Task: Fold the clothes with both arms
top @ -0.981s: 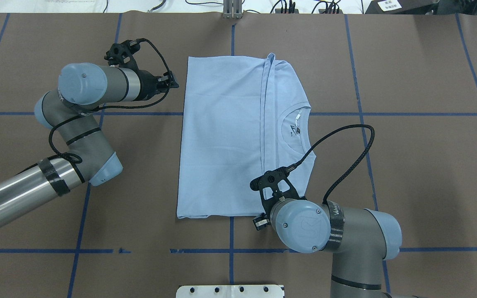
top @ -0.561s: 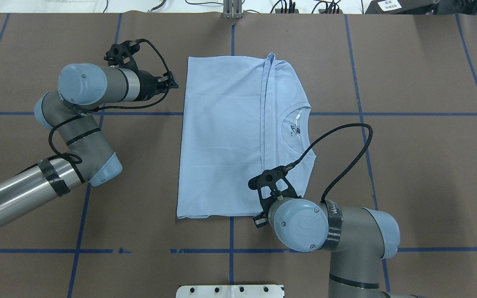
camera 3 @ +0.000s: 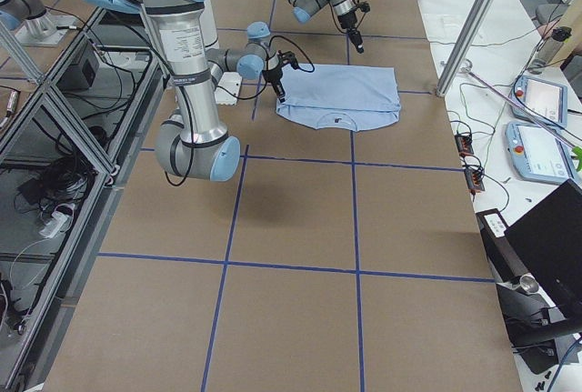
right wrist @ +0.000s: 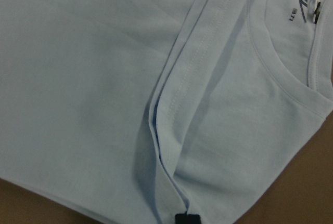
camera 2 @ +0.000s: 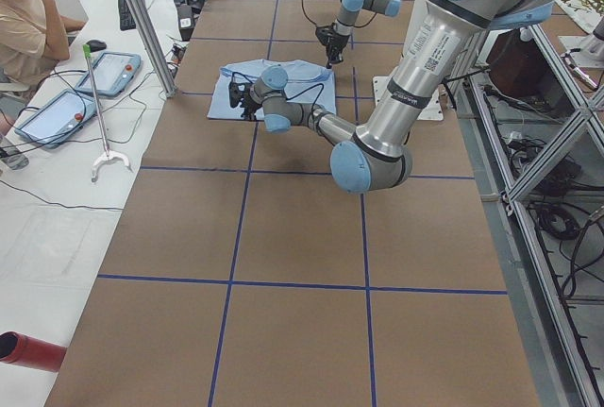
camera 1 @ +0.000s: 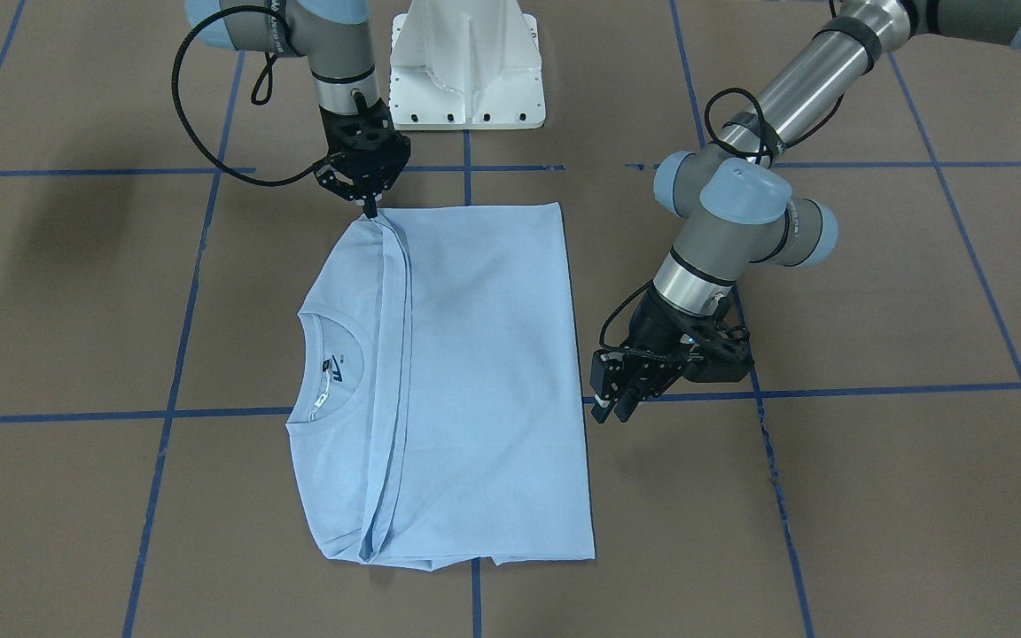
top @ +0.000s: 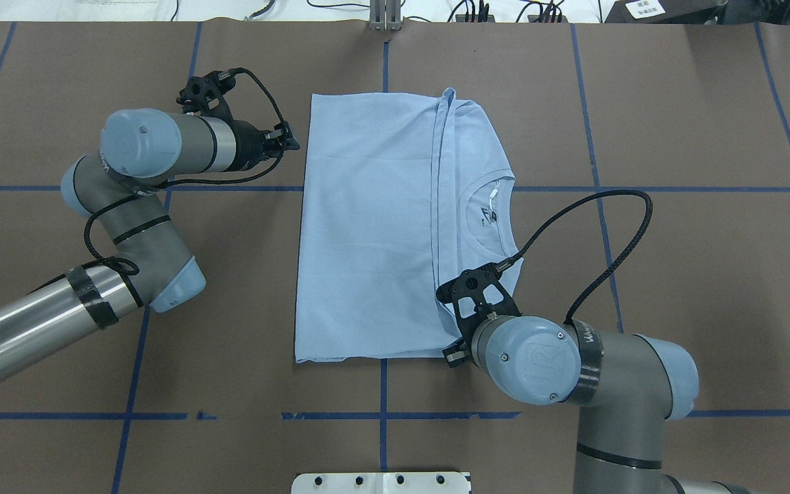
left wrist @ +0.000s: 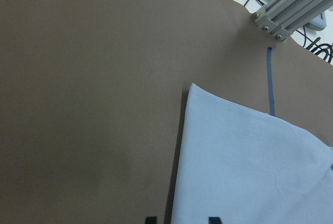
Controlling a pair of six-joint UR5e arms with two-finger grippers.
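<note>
Soft matt cloth T-shirt point(top: 367, 226)

The left arm point(top: 124, 226) and the right arm point(top: 631, 374) are showing the same build: round grey tubes, brushed silver on the long links, with domed pale blue joint caps dotted with small screws. One cap point(top: 529, 360) on the right arm is bearing an embossed round logo. Black tape bands are wrapping each arm, and a black braided cable point(top: 649, 219) is running to each wrist. The left pincer point(camera 1: 610, 413) and the right pincer point(camera 1: 370, 211) are showing black, skeletal frames with cut-outs.
</note>
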